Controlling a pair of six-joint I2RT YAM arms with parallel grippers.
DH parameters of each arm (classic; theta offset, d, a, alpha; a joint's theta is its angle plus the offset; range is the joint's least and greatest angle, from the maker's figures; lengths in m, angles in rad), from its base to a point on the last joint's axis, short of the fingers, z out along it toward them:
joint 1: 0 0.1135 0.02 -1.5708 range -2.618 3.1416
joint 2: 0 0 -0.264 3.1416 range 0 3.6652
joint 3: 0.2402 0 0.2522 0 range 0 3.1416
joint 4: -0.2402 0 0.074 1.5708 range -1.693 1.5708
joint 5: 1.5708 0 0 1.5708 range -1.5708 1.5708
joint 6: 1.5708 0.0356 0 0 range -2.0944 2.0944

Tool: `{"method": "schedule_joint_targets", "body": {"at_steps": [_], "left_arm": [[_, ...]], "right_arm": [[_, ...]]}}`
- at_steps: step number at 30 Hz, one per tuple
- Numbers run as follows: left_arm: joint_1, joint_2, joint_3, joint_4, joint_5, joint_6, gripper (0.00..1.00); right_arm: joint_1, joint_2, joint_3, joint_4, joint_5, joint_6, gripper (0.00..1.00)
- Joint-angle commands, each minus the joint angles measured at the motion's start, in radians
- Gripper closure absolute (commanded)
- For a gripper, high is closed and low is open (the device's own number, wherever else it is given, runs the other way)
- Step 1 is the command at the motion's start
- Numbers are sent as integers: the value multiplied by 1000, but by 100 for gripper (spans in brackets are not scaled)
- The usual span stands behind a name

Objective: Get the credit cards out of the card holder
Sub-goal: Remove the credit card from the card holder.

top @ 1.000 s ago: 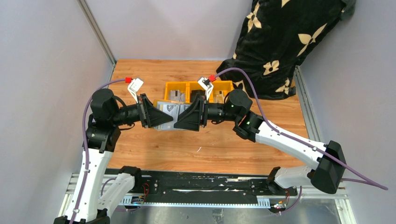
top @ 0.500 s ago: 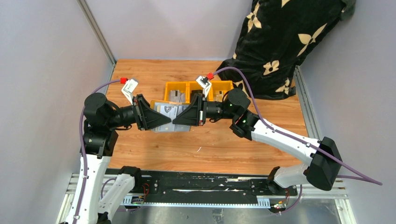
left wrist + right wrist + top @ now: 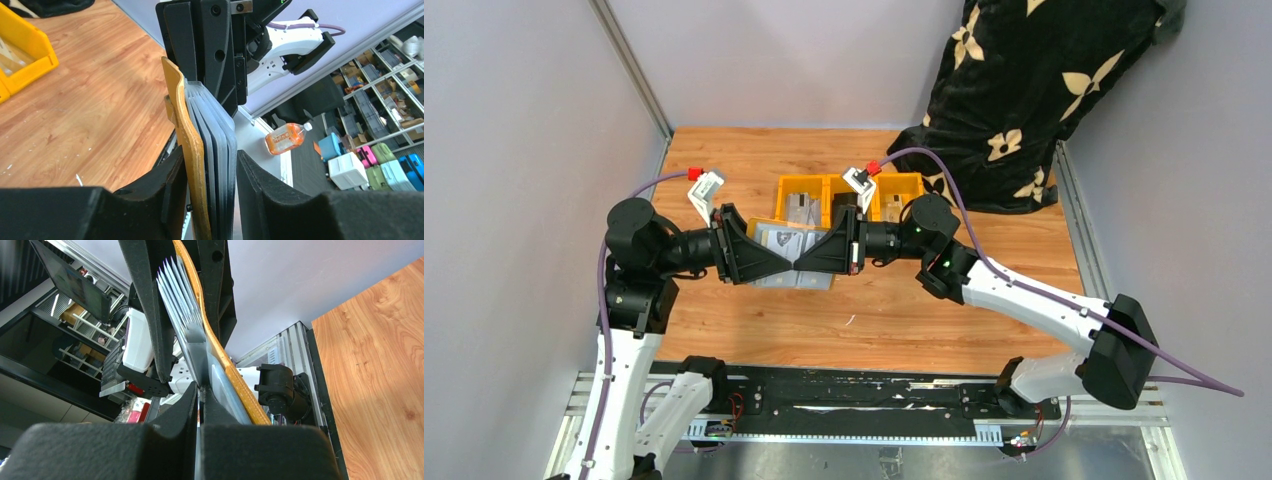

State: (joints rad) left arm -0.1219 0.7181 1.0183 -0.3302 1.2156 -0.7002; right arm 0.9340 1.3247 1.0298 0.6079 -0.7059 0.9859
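- My left gripper (image 3: 786, 266) is clamped nearly shut on the card holder (image 3: 790, 239), pinching the tan cover (image 3: 187, 131) and the grey stack inside it.
- My right gripper (image 3: 802, 264) meets it from the right, fingers closed to a sliver on a thin grey edge, one of the cards (image 3: 178, 296) as far as I can judge.
- The holder hangs in the air between both grippers, above the middle of the table (image 3: 724, 160) and just near of the yellow bins (image 3: 796, 186).
- No card is out yet: they all sit fanned in the pockets.
- Every card is still to be pulled out.
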Motion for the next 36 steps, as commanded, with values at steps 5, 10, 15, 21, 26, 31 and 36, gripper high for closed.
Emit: {"method": "schedule_joint_targets", "body": {"at_steps": [5,10,15,21,26,31,36], "left_arm": [[-21,-7,25,36,105,-47,70],[-21,-1,37,46,105,-57,73],[-21,5,46,53,103,-67,74],[-20,5,49,57,102,-70,74],[-21,7,49,58,101,-69,74],[-21,5,43,56,90,-65,74],[-21,5,42,47,69,-52,74]], "right_arm": [[-21,-57,-73,-22,76,-43,100],[-24,-76,-95,-18,70,-47,100],[-25,-89,-105,-28,48,-61,100],[-43,-122,-130,-30,41,-65,100],[-44,-122,-116,-30,18,-64,100],[-44,-107,-116,68,-1,10,68],[-40,-92,-111,158,-20,53,55]]}}
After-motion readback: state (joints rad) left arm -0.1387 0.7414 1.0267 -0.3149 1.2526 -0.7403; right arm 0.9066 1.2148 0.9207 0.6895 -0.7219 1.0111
